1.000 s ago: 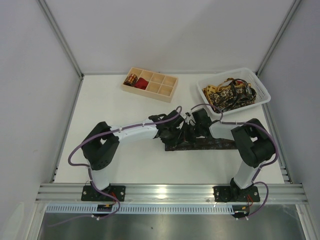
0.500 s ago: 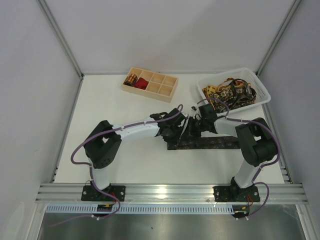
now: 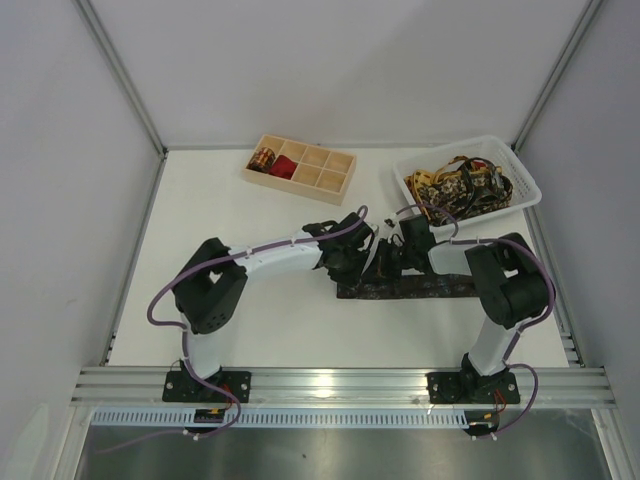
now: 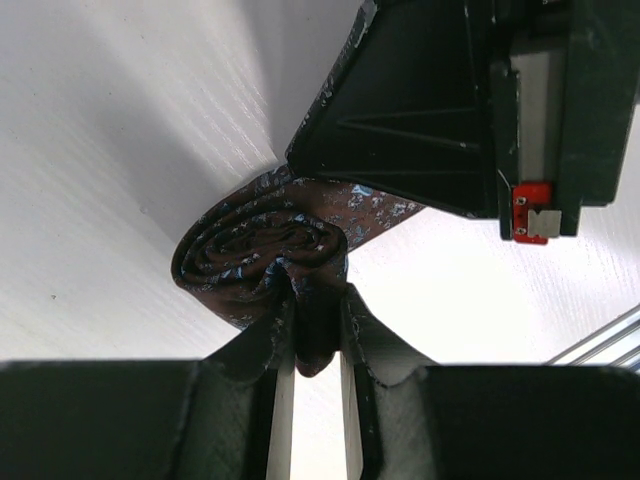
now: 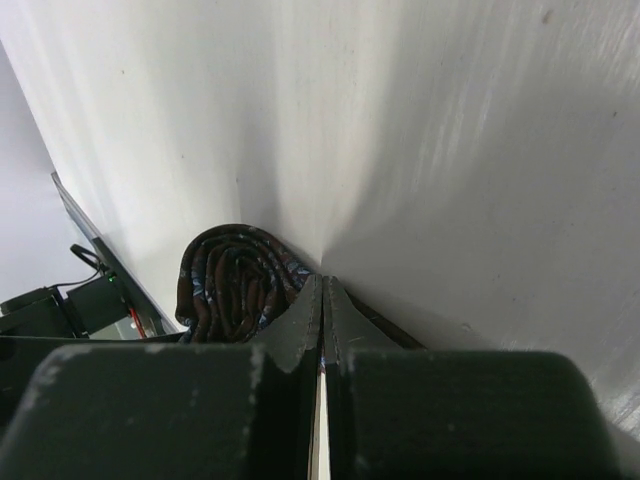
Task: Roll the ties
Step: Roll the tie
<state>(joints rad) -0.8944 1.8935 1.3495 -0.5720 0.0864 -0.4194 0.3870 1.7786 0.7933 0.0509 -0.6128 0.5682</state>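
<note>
Cloth tie (image 4: 262,250) — matt white table (image 4: 100,150)

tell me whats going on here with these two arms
Two robot arms are rolling up a dark brown tie on the white table. The left claw is clamped on the coiled end, while the rest of the tie lies flat toward the right. The right claw is shut, its tip down beside the coil. At the back, a wooden tray holds a patterned roll and a red roll, and a white basket holds more loose ties.
</note>
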